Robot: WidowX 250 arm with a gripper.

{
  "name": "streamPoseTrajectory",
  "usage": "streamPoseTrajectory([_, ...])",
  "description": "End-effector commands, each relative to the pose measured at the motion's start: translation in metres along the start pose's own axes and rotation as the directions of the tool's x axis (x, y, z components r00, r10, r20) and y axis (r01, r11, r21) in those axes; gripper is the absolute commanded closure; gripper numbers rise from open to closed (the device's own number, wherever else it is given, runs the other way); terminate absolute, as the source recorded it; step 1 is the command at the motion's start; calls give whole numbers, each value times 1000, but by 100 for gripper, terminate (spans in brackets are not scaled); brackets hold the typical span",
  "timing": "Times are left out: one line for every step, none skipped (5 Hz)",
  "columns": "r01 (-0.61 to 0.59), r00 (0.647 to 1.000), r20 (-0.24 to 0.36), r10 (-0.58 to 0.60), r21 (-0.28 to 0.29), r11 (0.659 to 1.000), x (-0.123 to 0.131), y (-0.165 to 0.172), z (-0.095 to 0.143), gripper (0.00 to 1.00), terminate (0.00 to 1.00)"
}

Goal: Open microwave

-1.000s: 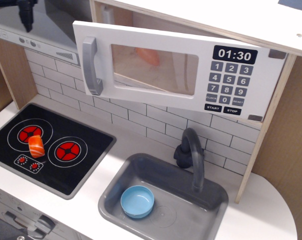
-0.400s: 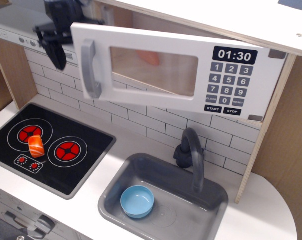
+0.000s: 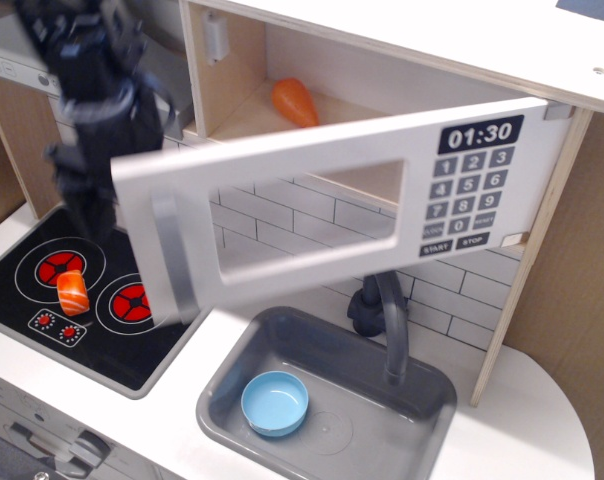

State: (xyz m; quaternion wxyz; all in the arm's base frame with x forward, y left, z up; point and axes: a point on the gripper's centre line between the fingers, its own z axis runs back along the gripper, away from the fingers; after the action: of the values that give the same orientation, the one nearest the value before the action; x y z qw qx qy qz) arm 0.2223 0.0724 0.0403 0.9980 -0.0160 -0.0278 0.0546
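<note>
Since the picture 0.4 s ago the door of the microwave (image 3: 322, 210) has swung much farther out: it then stood only slightly ajar with its window covering the cavity, and it now hangs wide, hinged at its right edge by the keypad, so the pale wood cavity is uncovered and the orange toy (image 3: 296, 102) inside shows directly. The tool (image 3: 87, 190) has dropped from the upper left corner of the door, up by the range hood, to a place behind the door's free left edge, above the black stovetop (image 3: 102, 300).

The tool is a dark, motion-blurred shape; its fingers cannot be made out, so whether it is spread or closed, or touches the door, cannot be told. It lies just beside the door's left end, next to the grey bar handle (image 3: 174, 255).

The microwave sits in the white cabinet above the tiled wall. The door's long axis runs from the clock and keypad at upper right down to the handle at lower left, with the free end swung toward the camera.

On the stovetop lies an orange-and-white piece (image 3: 72, 290). In the grey sink (image 3: 382, 400) set in the counter (image 3: 522, 440) lies a blue bowl (image 3: 274, 402), beside the dark faucet (image 3: 382, 320).
</note>
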Motion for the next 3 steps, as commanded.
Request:
streamPoseTrajectory([157,987,-12,-157,-3,988,-54,-36,1,0,0])
streamPoseTrajectory([185,980,-71,-188,-49,982,-66,-84,0,0,0])
streamPoseTrajectory([199,975,-84,-205,-79,977,-69,-118,3,0,0])
